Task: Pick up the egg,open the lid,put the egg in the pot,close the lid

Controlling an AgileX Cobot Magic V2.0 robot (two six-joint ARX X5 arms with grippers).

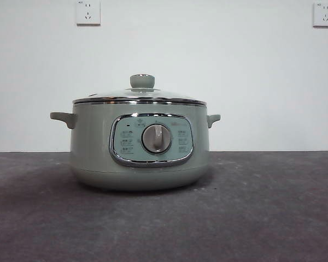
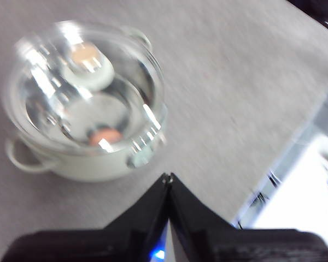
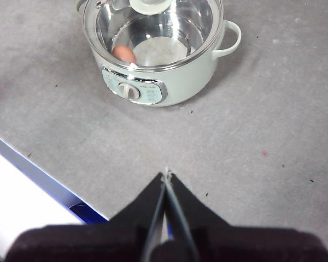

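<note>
The pale sage-green pot [image 1: 139, 150] stands in the middle of the grey table with the glass lid [image 1: 139, 97] shut on it, green knob [image 1: 142, 81] on top. Through the glass, the brown-orange egg [image 3: 124, 53] lies inside the pot; it also shows in the left wrist view [image 2: 105, 136]. My left gripper [image 2: 168, 177] is shut and empty, held away from the pot [image 2: 87, 164]. My right gripper [image 3: 166, 174] is shut and empty, held back from the pot's front panel [image 3: 134, 90]. Neither arm shows in the front view.
A grey table [image 1: 262, 218] runs to a white wall with two sockets [image 1: 88, 12]. The table's edge, with a blue strip [image 3: 38, 177], shows in the right wrist view. A table edge and bright floor [image 2: 300, 185] show in the left wrist view.
</note>
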